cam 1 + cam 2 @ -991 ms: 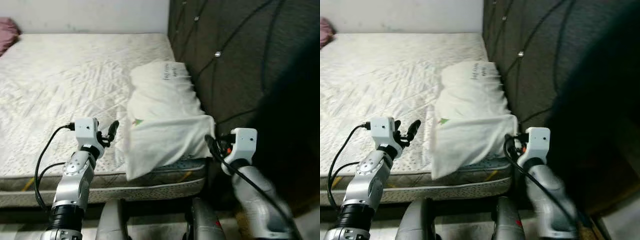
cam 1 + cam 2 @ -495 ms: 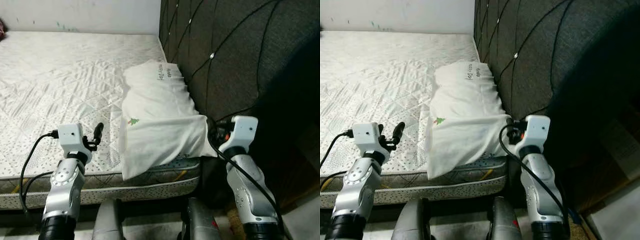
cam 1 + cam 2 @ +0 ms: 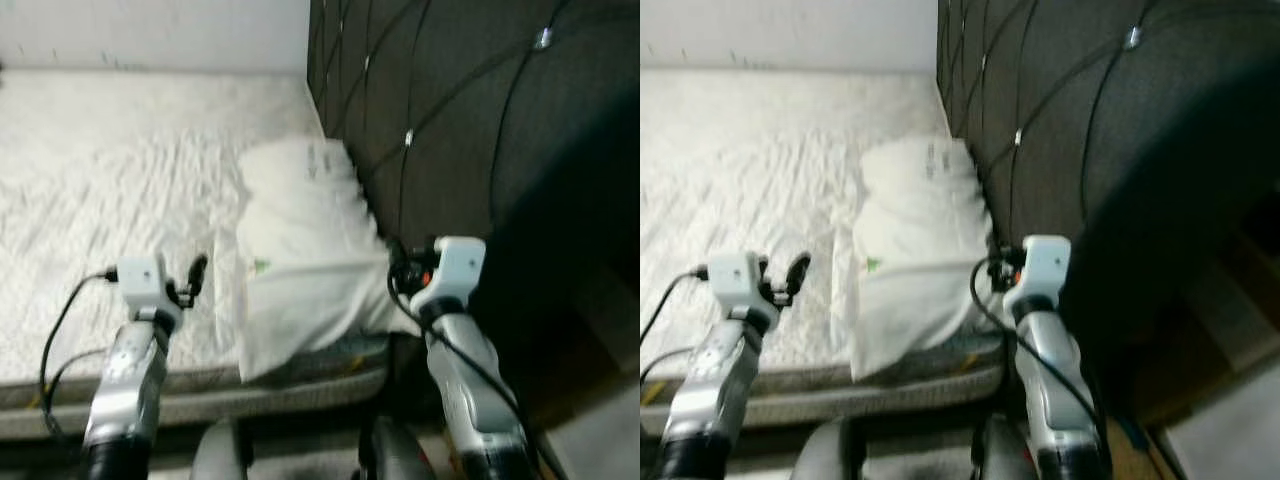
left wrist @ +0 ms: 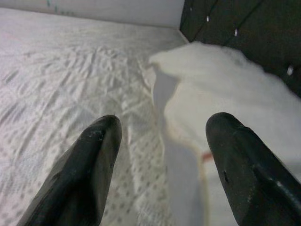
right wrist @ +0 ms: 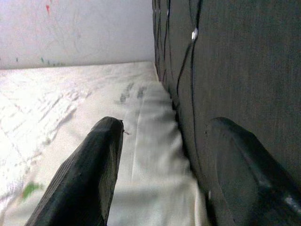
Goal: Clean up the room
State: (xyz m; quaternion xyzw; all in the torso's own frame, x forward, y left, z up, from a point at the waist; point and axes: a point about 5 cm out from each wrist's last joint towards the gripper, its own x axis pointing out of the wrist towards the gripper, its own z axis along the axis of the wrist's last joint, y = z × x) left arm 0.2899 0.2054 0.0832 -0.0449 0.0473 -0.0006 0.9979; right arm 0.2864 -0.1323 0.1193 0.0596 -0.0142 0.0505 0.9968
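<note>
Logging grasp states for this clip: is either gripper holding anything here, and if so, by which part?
Nothing is held. The left gripper is open over the quilted white mattress; the right gripper is open above the white pillow beside the dark tufted headboard.

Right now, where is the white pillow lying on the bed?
The white pillow lies on the mattress right against the dark padded headboard, its near end hanging over the mattress edge, between the left gripper and right gripper.

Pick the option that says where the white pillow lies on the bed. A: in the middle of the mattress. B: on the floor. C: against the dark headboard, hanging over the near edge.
C: the white pillow lies along the dark headboard, its near end drooping over the mattress edge.
</note>
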